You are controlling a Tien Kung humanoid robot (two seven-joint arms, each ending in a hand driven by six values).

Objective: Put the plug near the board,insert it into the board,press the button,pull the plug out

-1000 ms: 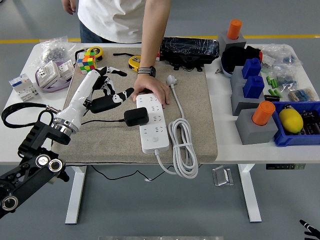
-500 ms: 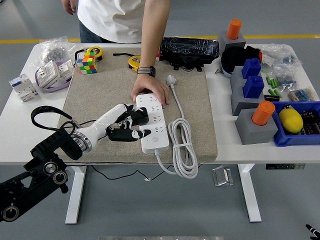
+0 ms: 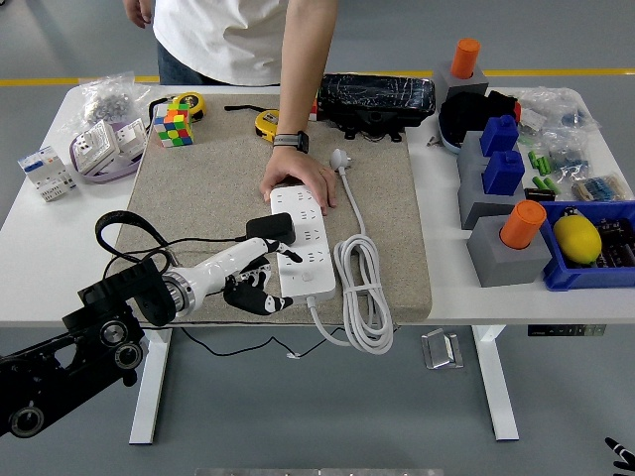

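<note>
1. The left arm comes in from the lower left, low over the mat (image 3: 189, 213).
2. The left hand (image 3: 250, 283) lies at the near left edge of the board (image 3: 303, 243), its fingers (image 3: 266, 300) loosely curled and holding nothing.
3. The black plug (image 3: 269, 232) sits at the board's left edge; whether it is inserted cannot be told.
4. The plug's cord (image 3: 203, 240) trails left across the mat.
5. A person's hand (image 3: 298, 180) presses the board's far end.
6. The board's white cable (image 3: 362, 288) lies coiled just right of it.
7. The right hand is out of view but for its fingertips at the bottom right corner.
</note>
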